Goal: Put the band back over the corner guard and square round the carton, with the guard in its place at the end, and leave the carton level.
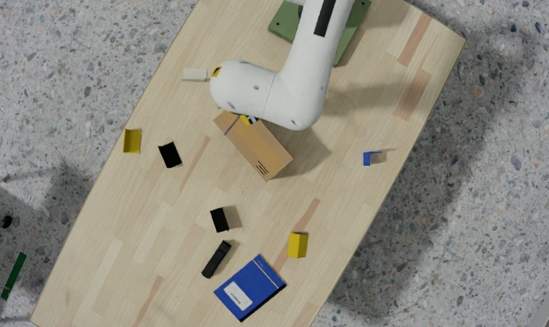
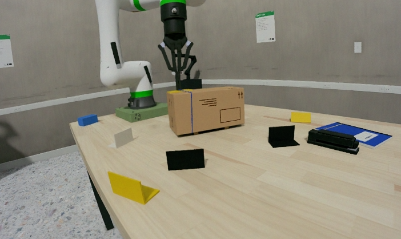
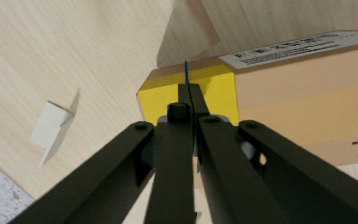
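The brown carton (image 1: 260, 150) (image 2: 206, 110) (image 3: 300, 115) stands upright and looks level. The yellow corner guard (image 1: 245, 120) (image 3: 222, 90) lies over its top edge at one end. The blue band (image 3: 186, 72) runs up the side facing the exterior camera and across the top over the guard, into the seam between my fingertips. My gripper (image 2: 178, 88) (image 3: 187, 99) points down at the carton top, fingers together, and looks shut on the band. The band's far side and lower run are hidden, so its squareness there cannot be told.
A white angle piece (image 1: 194, 74) (image 2: 123, 137), black angle pieces (image 1: 170, 154) (image 1: 219, 219) and yellow ones (image 1: 132, 141) (image 1: 297, 245) stand around the carton. A stapler (image 1: 216, 260) and a blue book (image 1: 264, 284) lie farther off. A blue block (image 2: 87, 119) stands near the robot base.
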`<state>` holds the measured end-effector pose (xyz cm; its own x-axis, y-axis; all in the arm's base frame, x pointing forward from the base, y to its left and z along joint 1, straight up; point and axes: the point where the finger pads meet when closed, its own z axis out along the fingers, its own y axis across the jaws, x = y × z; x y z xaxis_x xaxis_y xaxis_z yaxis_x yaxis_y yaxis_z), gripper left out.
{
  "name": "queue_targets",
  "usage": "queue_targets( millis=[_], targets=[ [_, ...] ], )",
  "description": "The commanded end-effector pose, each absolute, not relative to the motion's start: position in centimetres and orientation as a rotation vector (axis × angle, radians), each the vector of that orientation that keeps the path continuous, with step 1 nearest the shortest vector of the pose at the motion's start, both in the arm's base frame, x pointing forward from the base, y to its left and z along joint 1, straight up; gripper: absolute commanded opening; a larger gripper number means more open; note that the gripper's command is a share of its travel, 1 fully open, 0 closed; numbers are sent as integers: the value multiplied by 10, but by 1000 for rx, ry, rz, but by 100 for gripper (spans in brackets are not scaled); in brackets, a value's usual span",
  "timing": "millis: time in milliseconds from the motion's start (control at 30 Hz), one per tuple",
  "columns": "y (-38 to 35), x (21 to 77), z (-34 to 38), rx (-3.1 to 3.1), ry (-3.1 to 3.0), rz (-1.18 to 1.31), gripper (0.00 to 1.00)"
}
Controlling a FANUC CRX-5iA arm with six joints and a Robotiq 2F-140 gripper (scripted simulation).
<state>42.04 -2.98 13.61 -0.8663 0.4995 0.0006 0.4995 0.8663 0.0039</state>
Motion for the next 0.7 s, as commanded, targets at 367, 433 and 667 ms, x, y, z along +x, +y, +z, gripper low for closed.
queue_targets(
  millis=[367,433,667],
  targets=[
    [-30,421,137,811,3033,6,18],
    [-30,421,137,811,3033,6,18],
    [-30,421,137,811,3033,6,18]
  ],
)
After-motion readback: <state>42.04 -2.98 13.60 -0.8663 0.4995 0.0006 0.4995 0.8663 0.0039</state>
